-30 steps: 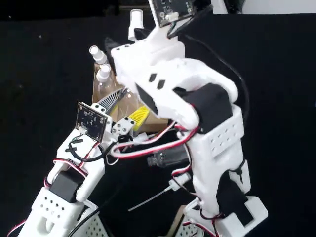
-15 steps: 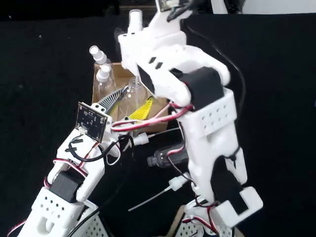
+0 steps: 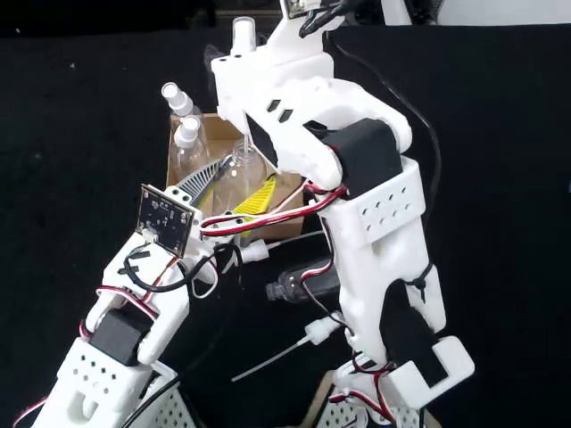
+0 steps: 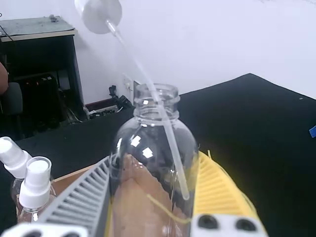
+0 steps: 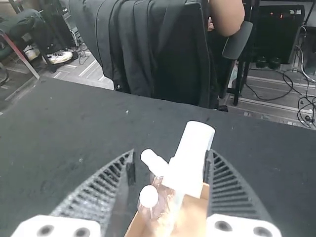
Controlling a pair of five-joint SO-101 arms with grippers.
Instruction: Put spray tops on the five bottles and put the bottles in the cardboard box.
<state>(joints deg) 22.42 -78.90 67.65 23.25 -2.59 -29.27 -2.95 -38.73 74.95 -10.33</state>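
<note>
L gripper (image 4: 155,190) is clamped on a clear bottle (image 4: 148,163): one grey ribbed finger and one yellow ribbed finger press its smooth, rounded plastic sides. The bottle stands upright, long axis vertical, threaded open neck up, over the brown cardboard box (image 3: 210,120).

R gripper (image 5: 172,158), w/ grey ribbed fingers, is closed on a white spray top (image 5: 190,150) held above that neck. The top's thin translucent dip tube (image 4: 173,148) slants down through the neck, its end inside the bottle. The top itself sits well above the rim, not seated.

In the box, near one wall, a capped bottle (image 3: 187,134) stands nozzle up, w/ a second capped bottle (image 3: 174,94) just beside it, leaning a little.

Outside the box, an uncapped bottle (image 3: 299,283) lies on its side on the worktop (image 3: 500,178). Near it lies a loose spray top (image 3: 314,334), its tube flat and pointing away from the box.

The worktop is matte black cloth. Beyond it: white wall, dark cabinet (image 4: 39,74), dark jackets on a chair (image 5: 148,44), cables on the floor.
</note>
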